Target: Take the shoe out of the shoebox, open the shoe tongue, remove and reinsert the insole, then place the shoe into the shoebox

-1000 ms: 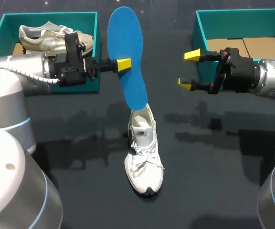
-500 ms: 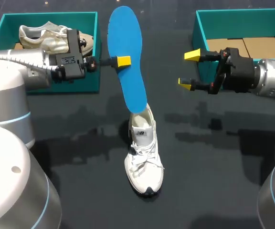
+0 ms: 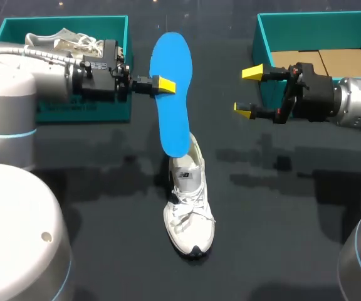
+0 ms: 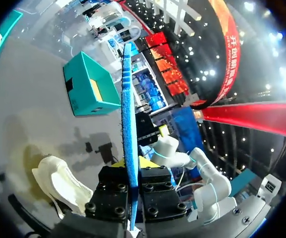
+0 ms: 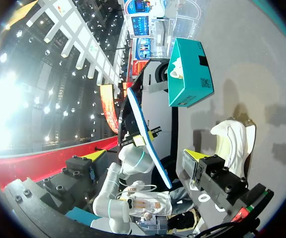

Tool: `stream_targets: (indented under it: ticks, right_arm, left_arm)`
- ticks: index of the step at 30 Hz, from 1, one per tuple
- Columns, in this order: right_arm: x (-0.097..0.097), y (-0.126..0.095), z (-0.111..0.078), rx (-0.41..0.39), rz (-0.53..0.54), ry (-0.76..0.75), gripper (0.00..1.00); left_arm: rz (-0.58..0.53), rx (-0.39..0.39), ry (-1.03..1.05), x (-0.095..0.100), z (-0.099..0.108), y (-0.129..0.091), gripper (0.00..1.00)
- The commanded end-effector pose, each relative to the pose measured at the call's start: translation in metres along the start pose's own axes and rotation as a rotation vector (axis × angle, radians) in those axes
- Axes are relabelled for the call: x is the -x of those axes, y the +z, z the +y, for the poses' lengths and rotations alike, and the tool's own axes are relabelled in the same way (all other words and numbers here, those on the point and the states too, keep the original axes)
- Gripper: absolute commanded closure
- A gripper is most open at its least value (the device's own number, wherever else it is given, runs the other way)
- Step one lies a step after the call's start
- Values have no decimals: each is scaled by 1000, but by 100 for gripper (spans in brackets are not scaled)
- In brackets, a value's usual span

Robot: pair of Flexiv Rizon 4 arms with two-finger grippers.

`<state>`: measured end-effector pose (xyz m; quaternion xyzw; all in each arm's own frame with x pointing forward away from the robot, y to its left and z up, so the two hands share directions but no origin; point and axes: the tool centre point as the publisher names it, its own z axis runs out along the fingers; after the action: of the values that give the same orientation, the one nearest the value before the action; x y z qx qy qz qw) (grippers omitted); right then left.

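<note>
The left gripper [image 3: 162, 84] is clamped on one long edge of the blue insole [image 3: 173, 94]. The left wrist view shows the insole edge-on, pinched between the two yellow-tipped fingers. It is held steeply, with its broad end high and its narrow end down at the heel opening of the white sneaker [image 3: 190, 200]. I judge this is so the narrow end can slide down into the shoe, which is the reinserting step. Whether that end is already inside the collar or only touching it I cannot tell.

The sneaker lies near the middle of the table, out of its box. Its toe points to the near edge and its tongue and opening are turned towards the insole, so the mouth is easy to reach.

The right gripper [image 3: 248, 92] hangs with its fingers spread wide and nothing between them. It is well apart from the insole, in front of the right shoebox [image 3: 306, 22], and is probably waiting to steady the shoe or carry it later.

By count:
- **Grippers:** two.
- **Insole:** one.
- **Shoeboxes:** two, both teal. The left shoebox [image 3: 115, 25] is at the far left corner of the table and the right one is at the far right corner, with its cardboard floor showing.
- **Shoes:** two, the sneaker on the table and a second shoe [image 3: 61, 39] in the left shoebox, partly hidden behind the left arm.
</note>
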<state>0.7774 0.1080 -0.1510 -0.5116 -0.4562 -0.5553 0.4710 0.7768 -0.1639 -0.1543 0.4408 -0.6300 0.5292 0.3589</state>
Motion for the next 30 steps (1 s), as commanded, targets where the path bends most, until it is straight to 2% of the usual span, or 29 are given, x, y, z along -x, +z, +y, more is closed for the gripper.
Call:
stream_targets:
  ticks: [1,6,20,30]
  right_arm:
    - [0,0,-1,2,0,0,0]
    - [0,0,-1,2,0,0,0]
    - [0,0,-1,2,0,0,0]
    - [-19,-6,-3,-8,-198,11,0]
  left_arm:
    - [0,78,-25,7,-1,5,100]
    - [9,75,-87,10,1,9,100]
    - [16,-5,-278,22,-3,21,100]
    - [26,-48,-329,29,-8,27,100]
